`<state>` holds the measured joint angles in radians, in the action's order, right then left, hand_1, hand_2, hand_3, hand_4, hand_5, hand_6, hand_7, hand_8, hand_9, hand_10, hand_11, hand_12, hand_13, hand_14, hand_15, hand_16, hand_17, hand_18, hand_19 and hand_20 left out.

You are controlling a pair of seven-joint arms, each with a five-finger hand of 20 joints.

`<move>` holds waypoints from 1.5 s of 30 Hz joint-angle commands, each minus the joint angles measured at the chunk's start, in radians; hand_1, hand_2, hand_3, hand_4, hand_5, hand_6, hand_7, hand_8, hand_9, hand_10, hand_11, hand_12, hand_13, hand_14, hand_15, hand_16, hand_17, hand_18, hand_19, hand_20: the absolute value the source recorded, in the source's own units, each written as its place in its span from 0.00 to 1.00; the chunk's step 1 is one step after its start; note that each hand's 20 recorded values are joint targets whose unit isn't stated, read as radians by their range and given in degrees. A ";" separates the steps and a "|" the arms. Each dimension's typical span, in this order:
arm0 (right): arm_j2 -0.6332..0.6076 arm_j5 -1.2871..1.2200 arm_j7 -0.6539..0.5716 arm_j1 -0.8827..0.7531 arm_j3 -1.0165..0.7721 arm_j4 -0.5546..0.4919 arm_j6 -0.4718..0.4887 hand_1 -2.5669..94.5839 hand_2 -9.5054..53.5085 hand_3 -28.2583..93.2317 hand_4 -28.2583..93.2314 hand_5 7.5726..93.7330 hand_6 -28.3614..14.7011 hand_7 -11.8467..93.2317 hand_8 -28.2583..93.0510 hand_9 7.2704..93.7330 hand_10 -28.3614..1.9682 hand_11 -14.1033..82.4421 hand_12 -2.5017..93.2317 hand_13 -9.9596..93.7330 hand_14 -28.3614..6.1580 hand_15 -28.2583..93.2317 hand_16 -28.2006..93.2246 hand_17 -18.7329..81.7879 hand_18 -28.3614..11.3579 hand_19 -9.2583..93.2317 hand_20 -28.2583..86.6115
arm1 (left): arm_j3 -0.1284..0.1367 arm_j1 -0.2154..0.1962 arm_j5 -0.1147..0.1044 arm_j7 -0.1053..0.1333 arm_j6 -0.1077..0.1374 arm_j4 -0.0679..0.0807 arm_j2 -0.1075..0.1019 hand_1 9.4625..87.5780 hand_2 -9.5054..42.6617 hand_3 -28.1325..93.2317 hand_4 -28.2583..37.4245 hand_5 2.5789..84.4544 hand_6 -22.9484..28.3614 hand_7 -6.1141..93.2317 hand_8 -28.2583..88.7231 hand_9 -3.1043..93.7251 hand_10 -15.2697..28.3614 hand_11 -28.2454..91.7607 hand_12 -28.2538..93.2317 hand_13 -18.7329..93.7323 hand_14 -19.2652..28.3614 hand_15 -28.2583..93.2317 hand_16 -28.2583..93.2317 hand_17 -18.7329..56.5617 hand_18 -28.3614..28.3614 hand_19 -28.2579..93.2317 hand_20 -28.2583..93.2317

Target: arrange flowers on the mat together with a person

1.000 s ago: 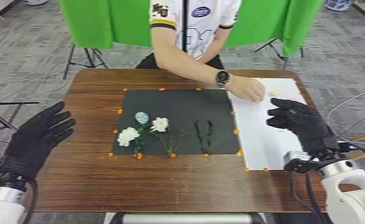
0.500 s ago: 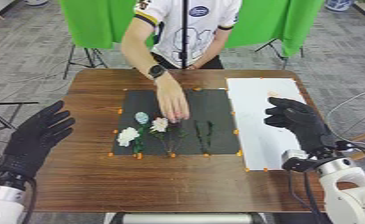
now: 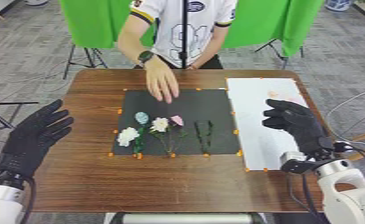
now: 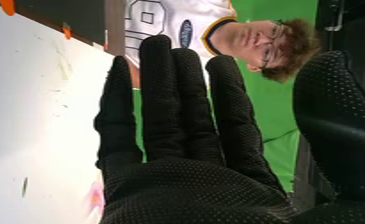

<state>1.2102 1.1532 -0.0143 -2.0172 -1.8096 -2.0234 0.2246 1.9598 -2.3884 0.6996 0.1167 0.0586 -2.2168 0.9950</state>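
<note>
My left hand [image 3: 34, 134] is held open over the table's left side. My right hand [image 3: 294, 117] hangs open above the white sheet; in the right wrist view the right hand [image 4: 187, 185] has straight fingers and holds nothing. On the dark mat [image 3: 165, 96] lie a white flower [image 3: 128, 136], a pale blue-green one [image 3: 142, 118], another white one [image 3: 160, 124] and a pink one [image 3: 177, 120], all with green stems. Bare green stems [image 3: 204, 136] lie to their right. A person's hand [image 3: 162, 85] is over the mat's far part, apart from the flowers.
The white sheet [image 3: 260, 125] beside the mat has a pale pink thing [image 3: 274, 93] near its far end, partly by my right hand. Orange tape pieces [image 3: 247, 169] mark the edges of mat and sheet. Brown table wood [image 3: 161, 185] lies along the near side.
The person's hand went from the white sheet to the mat, then drew back toward the far edge. A pink flower now lies beside the white one. My hands have barely moved.
</note>
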 commanded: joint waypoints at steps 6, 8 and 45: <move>-0.063 0.058 0.026 0.032 0.048 0.042 -0.048 0.29 0.11 0.92 0.04 0.46 0.59 0.34 0.14 0.50 0.47 0.41 0.31 0.53 0.49 0.60 0.43 0.35 0.22 0.63 0.56 | -0.001 -0.006 -0.001 -0.006 0.000 0.006 -0.008 0.21 0.14 0.81 0.05 0.38 0.54 0.22 0.17 0.33 0.64 0.39 0.39 0.37 0.72 0.45 0.27 0.14 0.90 0.61 0.33; -0.097 0.140 0.046 0.060 0.068 0.063 -0.089 0.31 0.10 0.92 0.04 0.47 0.59 0.35 0.14 0.51 0.48 0.42 0.31 0.54 0.50 0.61 0.43 0.36 0.23 0.65 0.57 | 0.000 -0.002 -0.002 -0.009 -0.004 0.009 -0.010 0.21 0.14 0.81 0.05 0.38 0.54 0.22 0.17 0.33 0.64 0.39 0.39 0.37 0.72 0.45 0.26 0.14 0.90 0.61 0.33; -0.489 1.280 -0.198 0.764 0.649 0.694 -0.403 0.33 0.00 0.93 0.00 0.31 0.57 0.40 0.12 0.37 0.58 0.42 0.29 0.49 0.60 0.62 0.41 0.36 0.30 0.66 0.57 | 0.007 -0.045 -0.006 0.031 0.022 0.000 -0.021 0.21 0.14 0.81 0.05 0.38 0.54 0.22 0.17 0.33 0.64 0.38 0.39 0.37 0.72 0.45 0.26 0.14 0.90 0.61 0.33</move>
<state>0.6945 2.4654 -0.2060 -1.3094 -1.1919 -1.3769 -0.1890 1.9680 -2.4132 0.6992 0.1457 0.0696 -2.2170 0.9770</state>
